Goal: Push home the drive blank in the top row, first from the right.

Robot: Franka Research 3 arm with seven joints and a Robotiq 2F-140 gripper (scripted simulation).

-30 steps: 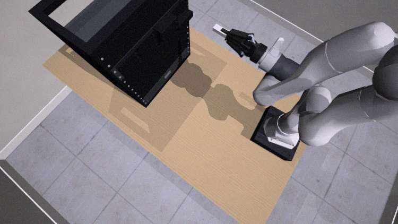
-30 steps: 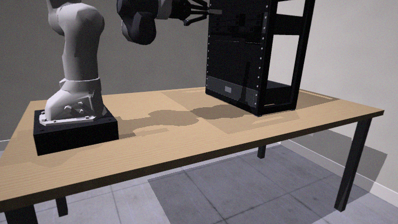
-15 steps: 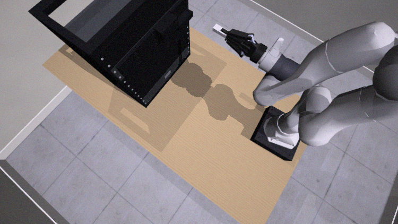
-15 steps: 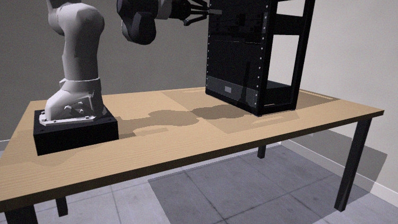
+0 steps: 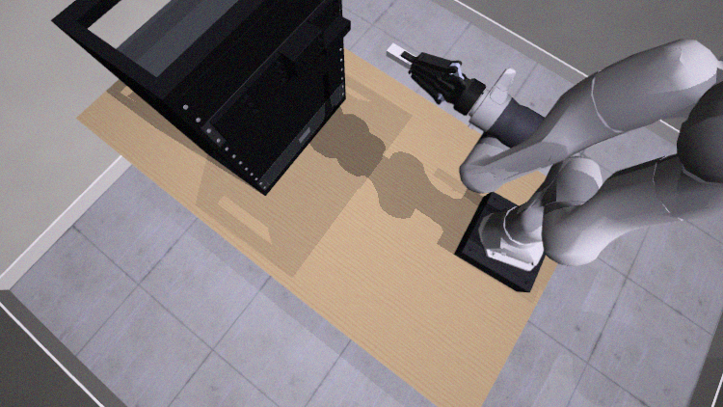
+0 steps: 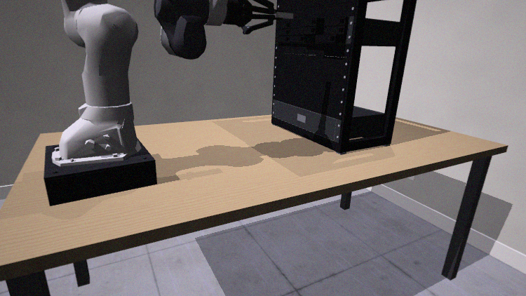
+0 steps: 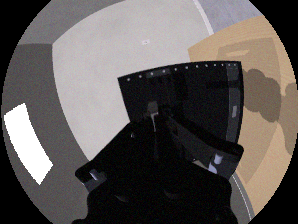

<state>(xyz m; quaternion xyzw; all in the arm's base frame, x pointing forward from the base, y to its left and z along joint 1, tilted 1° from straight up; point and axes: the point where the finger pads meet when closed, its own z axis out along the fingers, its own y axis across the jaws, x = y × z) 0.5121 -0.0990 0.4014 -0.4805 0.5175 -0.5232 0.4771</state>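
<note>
While the wooden table (image 6: 257,191) fills the middle of the exterior view, the black rack (image 6: 399,73) stands on its far right part, at the upper right of the frame. In the top view the rack (image 5: 116,55) takes the upper left corner. The arm (image 6: 104,73) rises at the left of the exterior view from a black base block (image 6: 139,180) near the table's left end, then reaches across the top of the frame toward the rack's front. The storage chassis (image 6: 312,33) sits high in the rack, at the upper centre-right; its drive blanks are too dark to tell apart, so the top-row right one cannot be picked out. The gripper (image 6: 285,15) is at the top centre of the exterior view, its fingers pressed together with nothing between them, tips at the chassis front's upper left edge; whether they touch it cannot be told. In the top view the gripper (image 5: 396,52) lies right of the rack's front, apart from it.
</note>
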